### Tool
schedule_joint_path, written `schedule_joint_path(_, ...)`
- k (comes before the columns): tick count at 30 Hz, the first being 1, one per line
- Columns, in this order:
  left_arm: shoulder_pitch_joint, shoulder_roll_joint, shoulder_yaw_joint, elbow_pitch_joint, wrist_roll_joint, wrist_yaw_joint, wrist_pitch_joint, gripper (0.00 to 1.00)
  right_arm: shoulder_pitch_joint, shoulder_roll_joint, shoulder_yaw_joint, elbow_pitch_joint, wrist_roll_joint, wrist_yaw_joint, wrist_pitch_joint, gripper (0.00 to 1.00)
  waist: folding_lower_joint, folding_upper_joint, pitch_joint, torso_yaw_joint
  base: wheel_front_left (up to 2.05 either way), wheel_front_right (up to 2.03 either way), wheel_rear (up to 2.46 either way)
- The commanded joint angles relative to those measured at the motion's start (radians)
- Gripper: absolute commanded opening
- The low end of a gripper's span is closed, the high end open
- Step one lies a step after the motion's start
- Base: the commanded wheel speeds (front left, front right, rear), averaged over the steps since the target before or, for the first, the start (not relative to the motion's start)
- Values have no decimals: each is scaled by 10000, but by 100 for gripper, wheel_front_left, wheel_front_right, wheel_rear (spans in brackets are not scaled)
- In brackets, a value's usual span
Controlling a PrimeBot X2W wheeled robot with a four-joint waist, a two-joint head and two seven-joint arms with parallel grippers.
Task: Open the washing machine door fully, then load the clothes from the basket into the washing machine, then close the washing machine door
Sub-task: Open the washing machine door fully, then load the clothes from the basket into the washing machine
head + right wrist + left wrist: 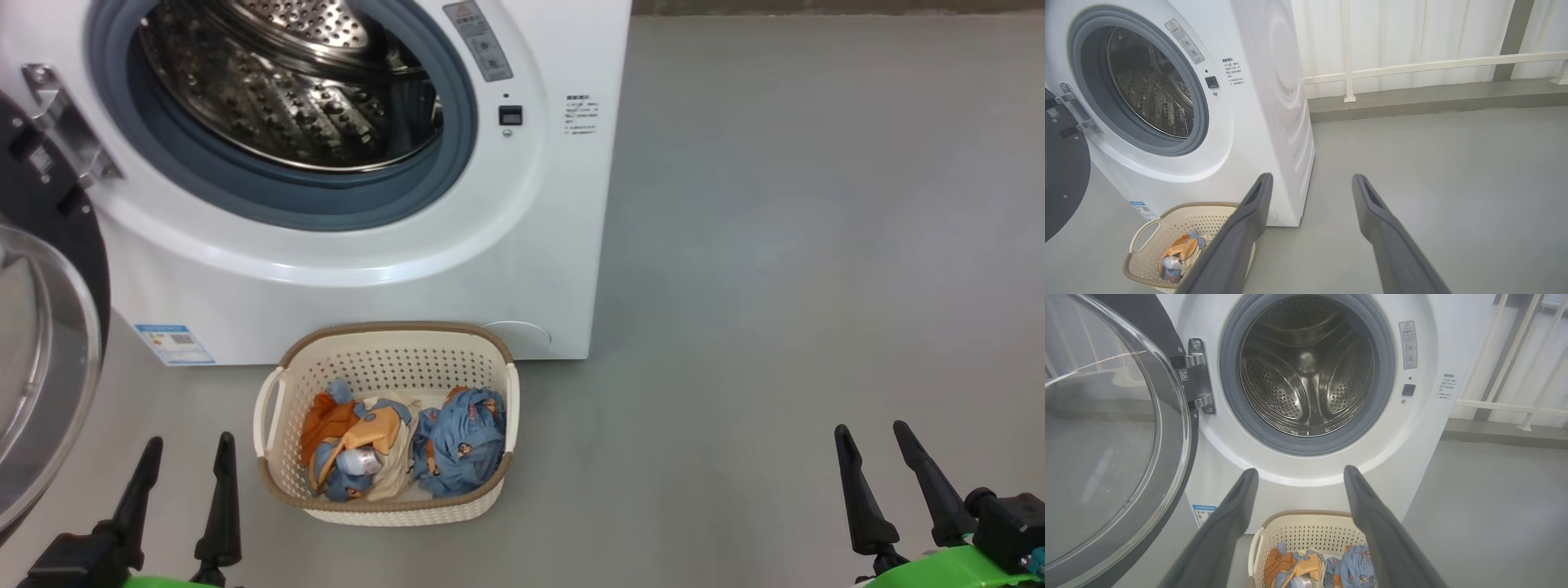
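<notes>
The clothes (457,445) lie in the basket (392,329) (open drum (294,90) just behind it). The left gripper (189,441), near the basket, and the right gripper (870,427), farther off, gape empty; I would pinch deep with the left.

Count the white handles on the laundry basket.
2: the left handle and the right handle, one at each short end of the basket. None appears hidden.
</notes>
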Motion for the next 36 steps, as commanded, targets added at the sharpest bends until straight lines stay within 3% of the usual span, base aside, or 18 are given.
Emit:
schedule_joint_path(1, -16, 250, 297, -206, -58, 6, -55, 100, -109, -182, 166, -266, -8, 54, -120, 100, 0, -1, 30, -165, 0, 0, 0)
schedule_joint_path(12, 27, 213, 189, -216, -217, 6, -55, 100, -164, -34, 122, -279, -53, 54, -120, 100, 0, -1, 160, -455, 0, 0, 0)
schedule_joint_path(36, -127, 226, 24, -466, -369, 6, -55, 100, -285, -28, 21, -354, -114, 54, -120, 100, 0, -1, 330, -296, 27, -31, 4)
